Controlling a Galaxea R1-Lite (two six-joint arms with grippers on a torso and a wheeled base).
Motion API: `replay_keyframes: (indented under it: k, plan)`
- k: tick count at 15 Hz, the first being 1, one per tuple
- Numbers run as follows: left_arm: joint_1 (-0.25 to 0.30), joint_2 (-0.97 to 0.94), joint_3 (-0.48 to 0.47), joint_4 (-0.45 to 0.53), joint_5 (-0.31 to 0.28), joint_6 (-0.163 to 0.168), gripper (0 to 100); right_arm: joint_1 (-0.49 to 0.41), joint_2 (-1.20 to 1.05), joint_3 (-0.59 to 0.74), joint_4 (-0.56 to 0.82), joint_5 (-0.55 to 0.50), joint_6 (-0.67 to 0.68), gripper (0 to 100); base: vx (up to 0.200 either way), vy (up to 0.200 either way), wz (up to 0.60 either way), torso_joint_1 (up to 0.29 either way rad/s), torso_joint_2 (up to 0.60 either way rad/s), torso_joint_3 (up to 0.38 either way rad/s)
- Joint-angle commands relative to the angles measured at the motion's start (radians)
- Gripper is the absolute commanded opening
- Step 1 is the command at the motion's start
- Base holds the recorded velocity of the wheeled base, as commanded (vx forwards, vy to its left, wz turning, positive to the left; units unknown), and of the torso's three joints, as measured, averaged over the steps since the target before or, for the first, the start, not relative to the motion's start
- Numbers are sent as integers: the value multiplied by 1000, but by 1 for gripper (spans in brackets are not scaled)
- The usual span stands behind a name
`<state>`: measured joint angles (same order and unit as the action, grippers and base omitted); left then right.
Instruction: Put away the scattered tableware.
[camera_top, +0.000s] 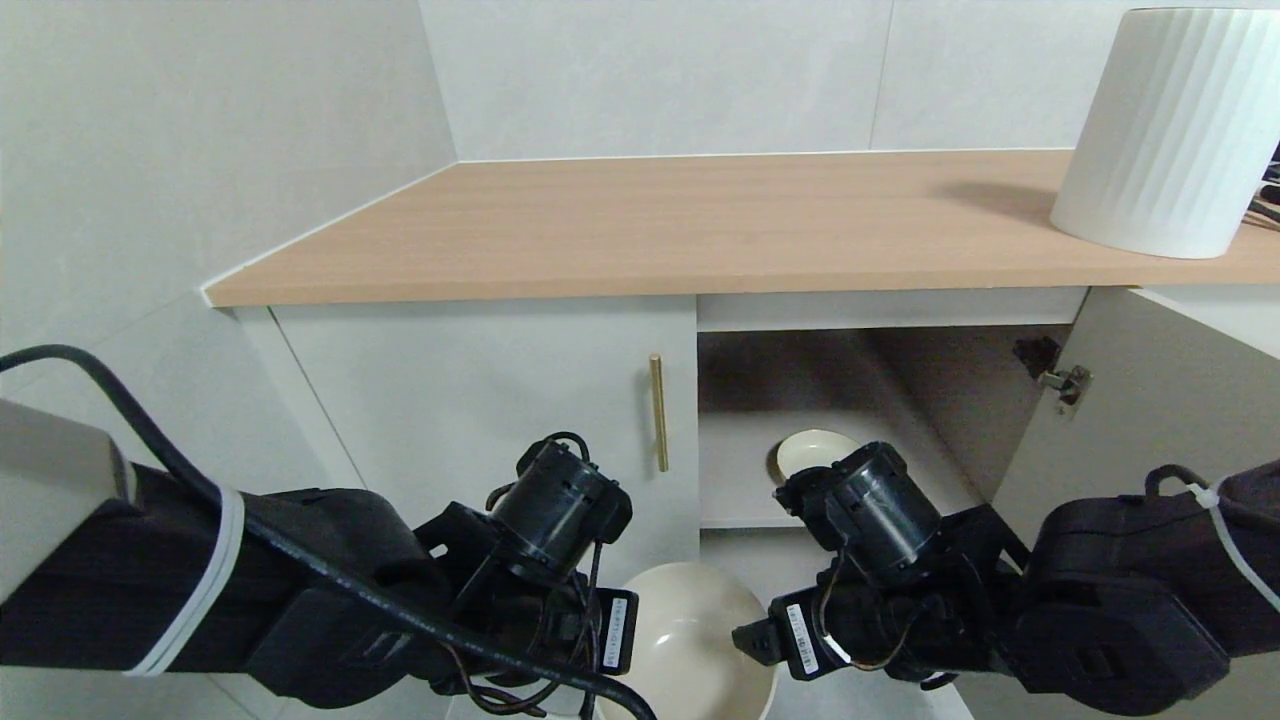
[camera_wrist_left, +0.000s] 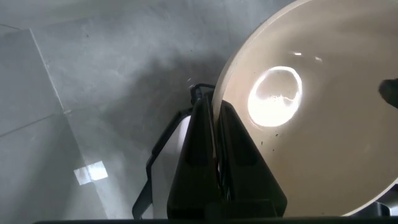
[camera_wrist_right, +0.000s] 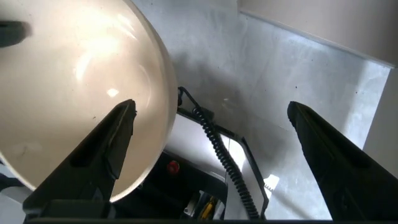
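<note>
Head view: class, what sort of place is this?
Likely a home kitchen: wooden countertop over white cabinets, an open cupboard holding a small dish, and a cream bowl in the left pincer.

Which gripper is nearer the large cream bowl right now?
Left. The left gripper is shut on the large cream bowl's rim, holding it. The right gripper hangs open beside the bowl's opposite side, not gripping it.

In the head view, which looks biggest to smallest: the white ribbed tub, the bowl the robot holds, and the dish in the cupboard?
1. white ribbed tub
2. held bowl, though it is nearer the camera
3. dish in the cupboard, partly hidden
</note>
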<state>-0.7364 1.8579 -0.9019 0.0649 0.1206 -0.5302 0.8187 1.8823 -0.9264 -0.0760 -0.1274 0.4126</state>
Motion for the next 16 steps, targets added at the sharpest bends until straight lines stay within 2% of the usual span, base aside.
replay_keyframes:
  k: [1,3,4,16]
  plan:
    - [-1,0,1,0,1,-1,0,0,11,0,-1,0,0,100,0,0,0,0,0,0]
    - [-1,4,1,0,1,-1,0,0,15,1,-1,0,0,100,0,0,0,0,0,0]
    - [-1,4,1,0,-1,-1,0,0,15,1,-1,0,0,0,0,0,0,0,0,0]
    - [-1,7,0,0,-1,-2,0,3,23,9,1,2,-1,0,0,0,0,0,0,0]
